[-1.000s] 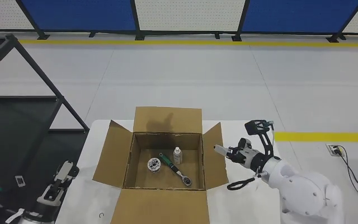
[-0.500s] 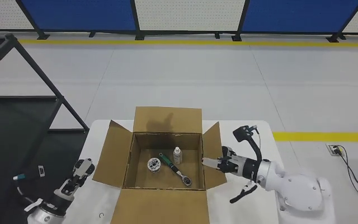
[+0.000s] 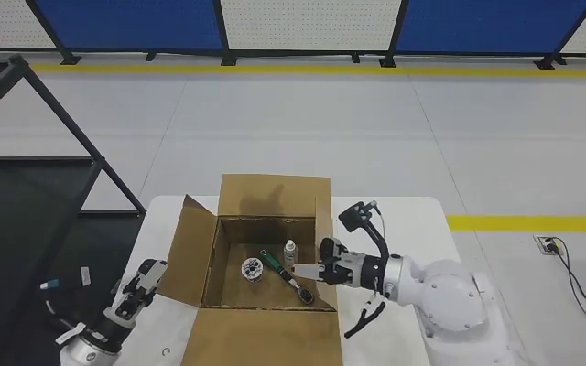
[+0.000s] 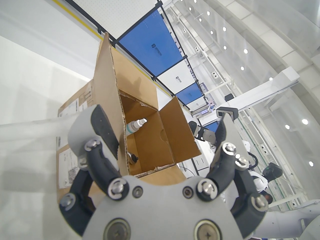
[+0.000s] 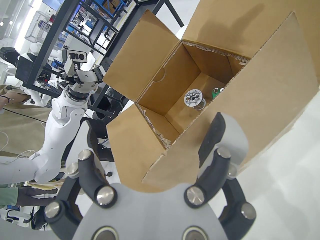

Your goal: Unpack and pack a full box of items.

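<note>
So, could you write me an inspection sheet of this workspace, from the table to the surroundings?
Surface: white table, carrying the box.
Job's things: open cardboard box holding a metal spool, a green-handled ratchet and a small bottle.
Clutter: nothing seen.
Grippers: left gripper open at the left flap; right gripper open, astride the right flap.
Cables: black cable loop hanging by the right gripper; floor socket with a cord.
Surroundings: blue and white partitions, yellow floor line, black rack.
</note>
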### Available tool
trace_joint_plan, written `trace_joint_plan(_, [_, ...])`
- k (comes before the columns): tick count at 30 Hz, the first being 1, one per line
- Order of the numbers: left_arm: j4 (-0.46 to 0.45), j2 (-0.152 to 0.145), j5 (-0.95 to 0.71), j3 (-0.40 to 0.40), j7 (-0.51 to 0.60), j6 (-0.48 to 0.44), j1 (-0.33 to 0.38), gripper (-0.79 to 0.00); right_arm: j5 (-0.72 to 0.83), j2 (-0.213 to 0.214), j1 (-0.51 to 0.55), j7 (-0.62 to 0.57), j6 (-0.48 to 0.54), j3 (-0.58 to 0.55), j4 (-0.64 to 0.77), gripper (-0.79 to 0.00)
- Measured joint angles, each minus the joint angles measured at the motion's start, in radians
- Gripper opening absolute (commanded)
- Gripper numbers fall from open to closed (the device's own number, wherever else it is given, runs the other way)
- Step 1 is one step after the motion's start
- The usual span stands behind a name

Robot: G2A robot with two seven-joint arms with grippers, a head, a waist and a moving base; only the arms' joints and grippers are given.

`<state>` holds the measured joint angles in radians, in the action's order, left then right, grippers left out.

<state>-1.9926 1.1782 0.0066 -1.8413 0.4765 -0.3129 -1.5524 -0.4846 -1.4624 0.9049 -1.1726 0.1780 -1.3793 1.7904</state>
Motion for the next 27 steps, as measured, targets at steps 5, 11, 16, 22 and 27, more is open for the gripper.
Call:
trace_joint_plan(5, [-0.008,-0.002,-0.005,0.030,0.021,0.008,0.013,0.000,0.009,0.001,-0.026,0.044,-0.011,0.045,-0.059,0.000])
trace_joint_plan(11, [-0.009,-0.005,0.004,0.089,0.062,0.029,0.046,0.000,0.016,0.003,-0.050,0.090,-0.023,0.092,-0.133,0.000])
trace_joint_plan(16, [0.005,-0.006,0.037,0.150,0.086,0.048,0.078,0.000,0.036,0.006,-0.066,0.113,-0.024,0.118,-0.196,0.000])
trace_joint_plan(22, [0.032,-0.007,0.083,0.213,0.100,0.067,0.108,0.000,0.049,0.009,-0.090,0.132,-0.021,0.150,-0.266,0.000])
trace_joint_plan(27, [0.059,-0.008,0.123,0.259,0.118,0.088,0.134,0.000,0.067,0.011,-0.111,0.139,-0.014,0.169,-0.314,0.000])
